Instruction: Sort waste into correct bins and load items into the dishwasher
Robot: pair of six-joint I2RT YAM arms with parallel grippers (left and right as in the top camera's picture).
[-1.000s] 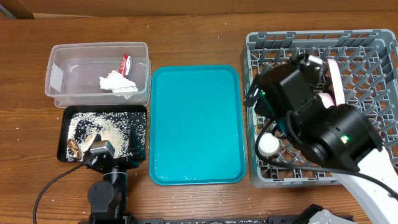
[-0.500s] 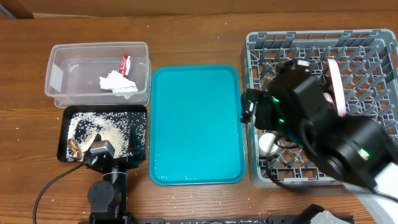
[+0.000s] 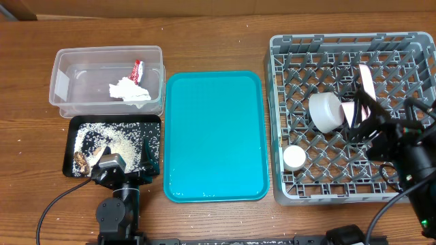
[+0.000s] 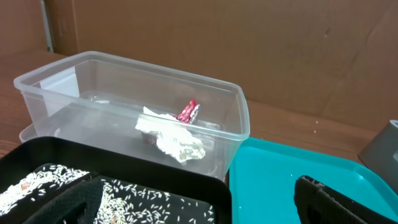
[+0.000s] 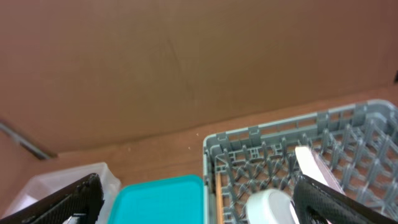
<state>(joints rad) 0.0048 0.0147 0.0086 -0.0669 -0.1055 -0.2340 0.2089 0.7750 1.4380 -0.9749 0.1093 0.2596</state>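
teal tray [image 3: 214,136] mid-table, dish rack [image 3: 340,39] at three o'clock, black tray [image 3: 116,118] at eight, left gripper [image 4: 193,190] and right gripper [image 5: 196,183] both spread wide

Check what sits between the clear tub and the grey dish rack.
The teal tray lies flat between the clear tub and the grey dish rack. Nothing else is in that stretch. The overhead view shows it.
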